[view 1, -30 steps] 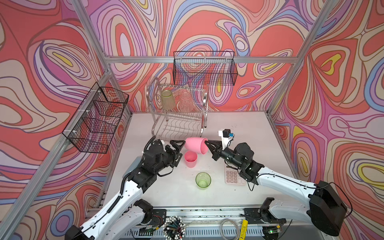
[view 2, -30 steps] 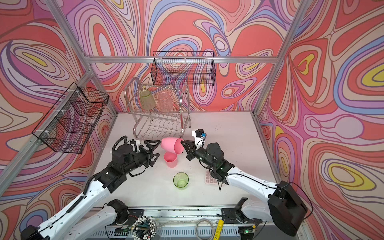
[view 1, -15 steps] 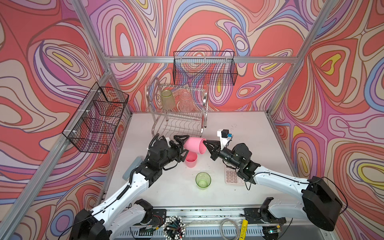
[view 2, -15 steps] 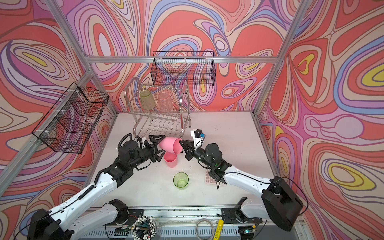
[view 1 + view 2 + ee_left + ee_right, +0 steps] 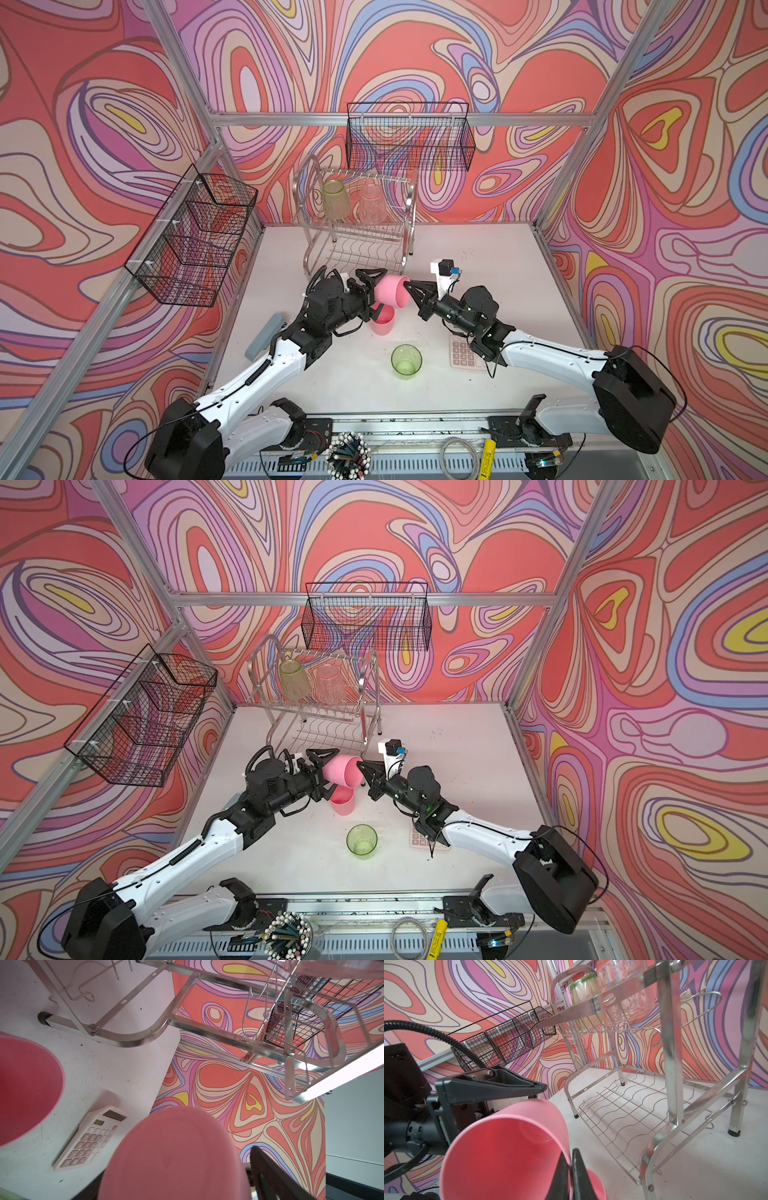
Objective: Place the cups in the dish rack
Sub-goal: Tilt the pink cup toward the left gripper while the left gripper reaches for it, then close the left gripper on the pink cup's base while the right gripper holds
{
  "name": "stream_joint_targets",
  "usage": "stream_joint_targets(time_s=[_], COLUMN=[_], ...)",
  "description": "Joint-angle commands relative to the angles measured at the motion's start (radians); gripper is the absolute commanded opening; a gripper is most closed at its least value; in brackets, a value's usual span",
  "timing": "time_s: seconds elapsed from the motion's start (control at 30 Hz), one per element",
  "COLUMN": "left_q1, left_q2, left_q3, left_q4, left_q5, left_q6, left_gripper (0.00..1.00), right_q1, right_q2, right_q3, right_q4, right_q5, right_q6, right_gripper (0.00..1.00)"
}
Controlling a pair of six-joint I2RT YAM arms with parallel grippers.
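As right wrist view shows best, right end effector pinches pink cup rim | left end effector agape

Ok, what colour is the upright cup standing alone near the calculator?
The cup is translucent green; it shows best in a top view.

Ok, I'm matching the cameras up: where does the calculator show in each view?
Top view: calculator on the table, right of the green cup, partly under the right arm.
Top view: calculator in the same spot, mostly hidden by that arm.
Left wrist: calculator in full, past the held pink cup.
Right wrist: not in it.
Shared landmark: the dish rack, in all four.
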Motion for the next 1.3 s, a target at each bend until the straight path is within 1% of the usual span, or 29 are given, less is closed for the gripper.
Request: stream_joint_targets(time_s=[0.0, 0.57, 0.67, 0.8, 0.87, 1.1, 1.27], left_q1=[-0.013, -0.022, -0.022, -0.022, -0.022, -0.023, -0.023], left_q2=[0.002, 0.023, 0.030, 0.031, 0.032, 0.046, 0.055], left_q3=[0.032, 0.013, 0.015, 0.016, 0.015, 0.021, 0.015], left_q4=[0.059, 0.085, 0.090, 0.088, 0.088, 0.097, 0.105], left_q5=[-0.002, -0.037, -0.043, -0.050, -0.055, -0.055, -0.064], left_q6=[-0.025, -0.051, -0.064, -0.072, -0.076, -0.082, -0.079], left_gripper=[0.87, 0.85, 0.86, 0.91, 0.91, 0.88, 0.82], right_q1=[0.004, 0.003, 0.004, 0.003, 0.004, 0.003, 0.003], right_q2=[0.026, 0.085, 0.092, 0.101, 0.107, 0.112, 0.110], right_q3=[0.020, 0.022, 0.022, 0.025, 0.027, 0.029, 0.032], right_q4=[0.017, 0.069, 0.074, 0.085, 0.085, 0.081, 0.076], right_q5=[0.002, 0.015, 0.016, 0.015, 0.014, 0.014, 0.015], right_q6=[-0.018, -0.041, -0.053, -0.062, -0.064, -0.071, -0.076], right_gripper=[0.00, 0.00, 0.00, 0.00, 0.00, 0.00, 0.00])
